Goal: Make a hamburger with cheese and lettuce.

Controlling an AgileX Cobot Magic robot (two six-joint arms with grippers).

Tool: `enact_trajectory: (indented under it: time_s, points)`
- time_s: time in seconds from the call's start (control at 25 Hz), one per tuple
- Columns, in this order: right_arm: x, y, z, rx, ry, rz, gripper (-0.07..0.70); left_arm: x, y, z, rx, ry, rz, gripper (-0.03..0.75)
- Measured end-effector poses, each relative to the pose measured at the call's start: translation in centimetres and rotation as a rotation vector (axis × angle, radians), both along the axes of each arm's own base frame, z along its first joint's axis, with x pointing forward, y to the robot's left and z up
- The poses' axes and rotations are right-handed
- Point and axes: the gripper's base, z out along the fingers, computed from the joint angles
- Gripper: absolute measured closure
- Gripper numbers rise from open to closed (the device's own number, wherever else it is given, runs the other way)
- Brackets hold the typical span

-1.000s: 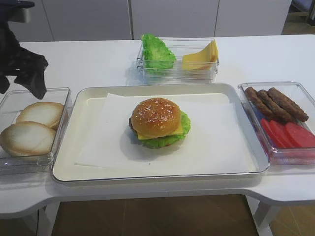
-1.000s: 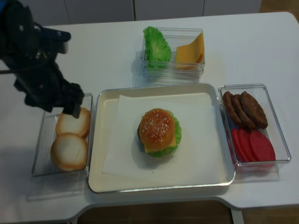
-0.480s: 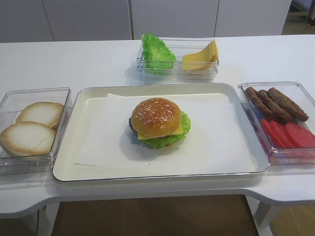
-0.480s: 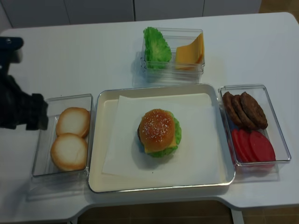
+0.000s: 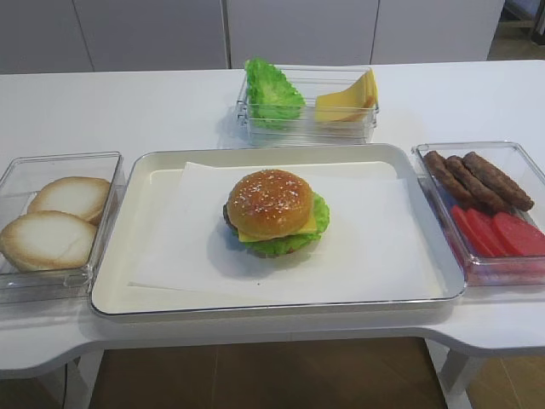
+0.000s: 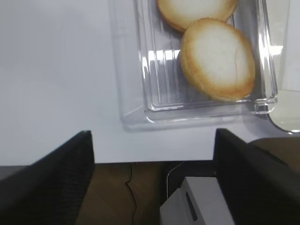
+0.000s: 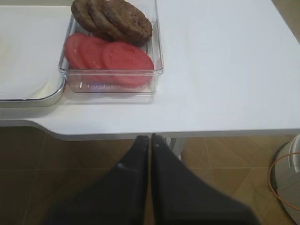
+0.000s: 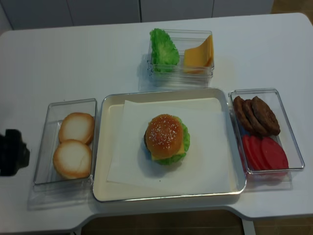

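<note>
White table (image 5: 153, 106) fills the frame; at its centre a metal tray (image 5: 128, 298) lined with paper (image 5: 375, 247) bears the hamburger (image 5: 274, 213), lettuce (image 5: 318, 213) and cheese (image 5: 304, 228) protruding under the bun. Left gripper (image 6: 152, 154), lower frame, jaws spread, empty; right gripper (image 7: 150, 140), lower centre, jaws pressed together, empty.

Sesame-topped hamburger (image 8: 166, 139) sits mid white paper sheet (image 8: 210, 152) w/ bare paper all round; clear plastic bins flank the metal tray (image 8: 100, 147) left, right & behind.
</note>
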Motion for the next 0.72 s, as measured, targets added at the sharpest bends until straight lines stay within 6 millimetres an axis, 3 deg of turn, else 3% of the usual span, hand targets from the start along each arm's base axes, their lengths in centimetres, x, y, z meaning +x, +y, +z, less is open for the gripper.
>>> enact_trajectory:
  time_s: [0.48, 0.72]
  points:
    - [0.0, 0.0, 0.0, 0.005, 0.000, -0.003, 0.547, -8.5, 0.4, 1.1, 0.012, -0.212, 0.042, 0.129]
    - [0.0, 0.0, 0.0, 0.007, 0.000, -0.004, 0.547, -11.9, 0.6, 1.7, 0.019, -0.341, 0.051, 0.129]
